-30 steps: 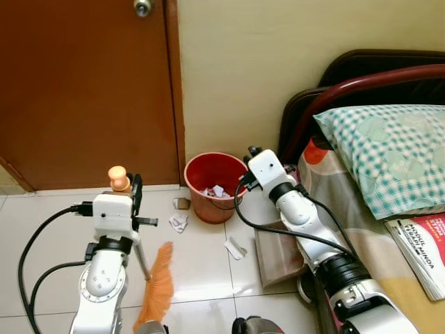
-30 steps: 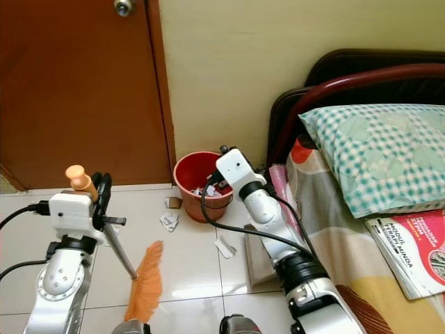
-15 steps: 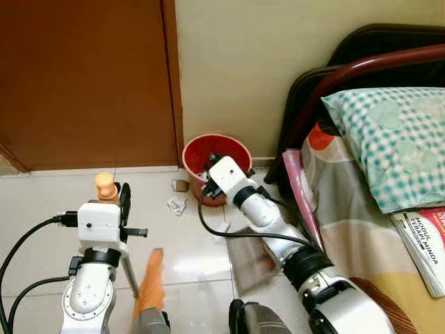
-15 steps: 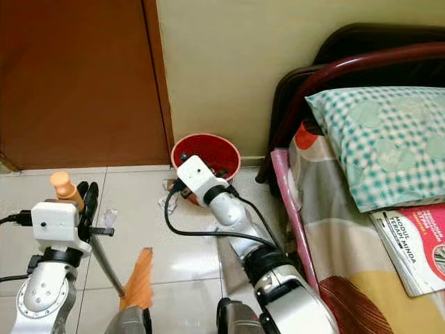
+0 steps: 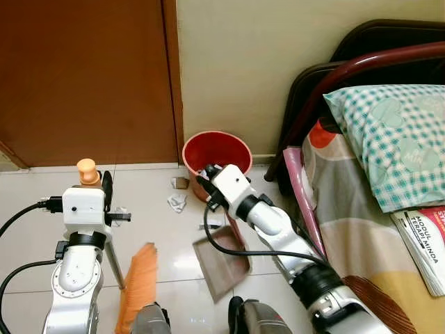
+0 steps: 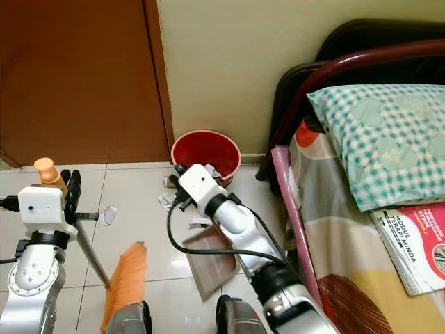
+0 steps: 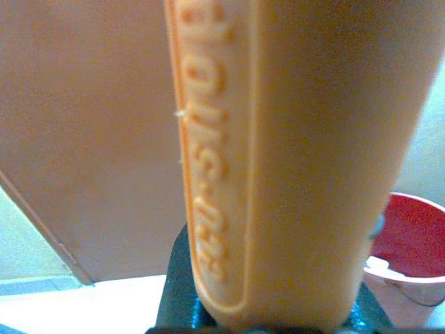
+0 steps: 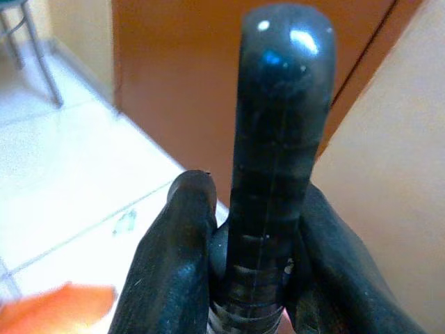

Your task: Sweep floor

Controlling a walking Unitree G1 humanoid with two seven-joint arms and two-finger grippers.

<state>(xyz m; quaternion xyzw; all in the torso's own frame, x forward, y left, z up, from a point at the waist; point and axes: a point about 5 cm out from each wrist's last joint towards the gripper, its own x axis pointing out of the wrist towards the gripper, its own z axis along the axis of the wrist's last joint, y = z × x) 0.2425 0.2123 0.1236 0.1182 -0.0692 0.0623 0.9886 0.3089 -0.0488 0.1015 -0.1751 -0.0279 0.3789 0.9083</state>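
My left gripper (image 5: pixel 104 184) is shut on the orange broom handle (image 5: pixel 87 169), which looms large in the left wrist view as an embossed orange handle (image 7: pixel 278 160). The broom's orange bristles (image 5: pixel 136 285) rest on the white tiles at the lower left. My right gripper (image 5: pixel 206 185) is shut on the black dustpan handle (image 8: pixel 278 139), its fingers (image 8: pixel 177 257) wrapped round it. The brown dustpan (image 5: pixel 222 261) lies tilted on the floor right of the bristles. Paper scraps (image 5: pixel 178 202) lie near the red bucket (image 5: pixel 217 149), and another scrap (image 6: pixel 108 216) lies beside my left arm.
A brown door (image 5: pixel 83 76) and a cream wall (image 5: pixel 236 62) close off the far side. A bed with a dark red frame (image 5: pixel 327 76), a checked pillow (image 5: pixel 393 139) and a red book (image 5: pixel 424 240) stands on the right. My arm cables hang low.
The view tilted down, then steadied. My right arm swung the dustpan left and set it near the bristles. The left arm and broom shifted left.
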